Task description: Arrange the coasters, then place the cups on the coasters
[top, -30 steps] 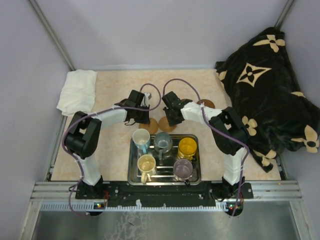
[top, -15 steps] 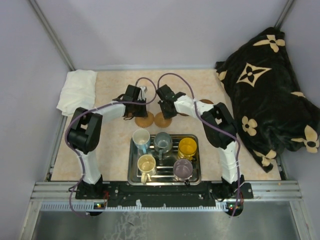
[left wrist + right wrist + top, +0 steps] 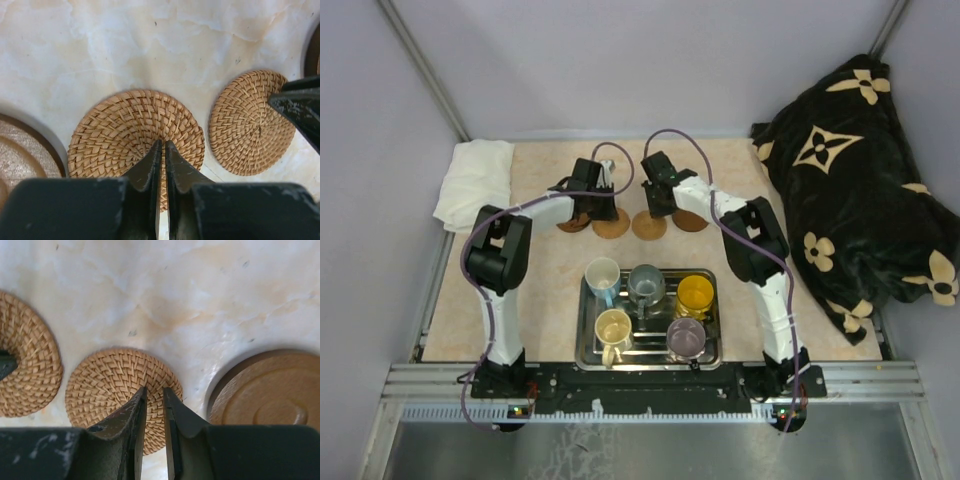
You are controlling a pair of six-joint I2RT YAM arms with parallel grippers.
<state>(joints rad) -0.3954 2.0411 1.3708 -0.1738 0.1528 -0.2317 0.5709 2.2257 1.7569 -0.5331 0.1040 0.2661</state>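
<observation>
Currently | progress: four coasters (image 3: 690, 220) visible in a row on the far tabletop (image 3: 540, 270), arranging judged unfinished; all five cups (image 3: 646, 283) sit in the tray (image 3: 582, 345), none placed | left fingers (image 3: 150, 170): together, tips on left woven coaster (image 3: 125, 125) | right fingers (image 3: 177, 415): narrowly apart, tips over right woven coaster (image 3: 115, 385), nothing clamped

Rough woven rattan coasters (image 3: 120, 125) are sitting on a smooth, marble-patterned tabletop (image 3: 125, 45) beside a matt, groove-ringed wooden coaster (image 3: 270, 400).
</observation>
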